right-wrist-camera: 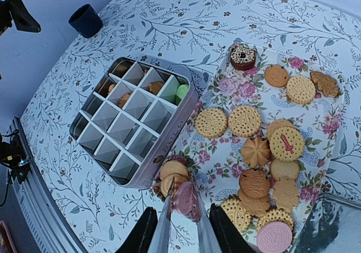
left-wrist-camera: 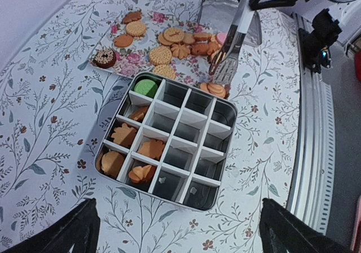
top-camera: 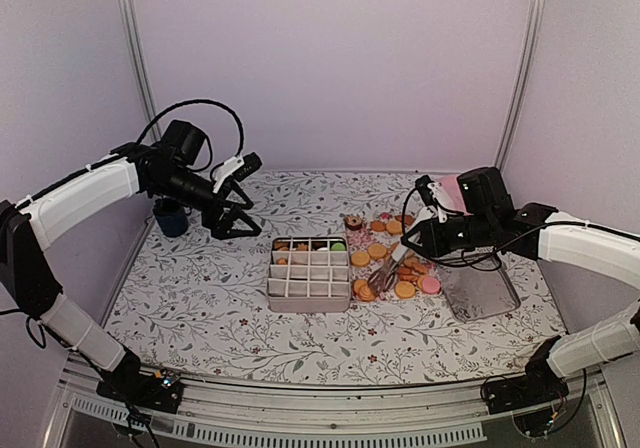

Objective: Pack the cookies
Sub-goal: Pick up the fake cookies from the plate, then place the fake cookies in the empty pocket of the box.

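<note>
The tin [right-wrist-camera: 172,137] has raised lettering on its wall, but it is too blurred for me to read. 1 of the cookies [right-wrist-camera: 245,120] spread over the tray [right-wrist-camera: 225,89] carries a red icing mark. My right claw [right-wrist-camera: 183,230] is narrowed on the tongs [left-wrist-camera: 237,33], which pinch 1 pink cookie [right-wrist-camera: 185,198] at the tray's edge, just beside the tin's corner. 2 rows of the tin hold more cookies. My left claw [top-camera: 240,200] hangs wide over the cloth [top-camera: 190,288] left of the tin.
</note>
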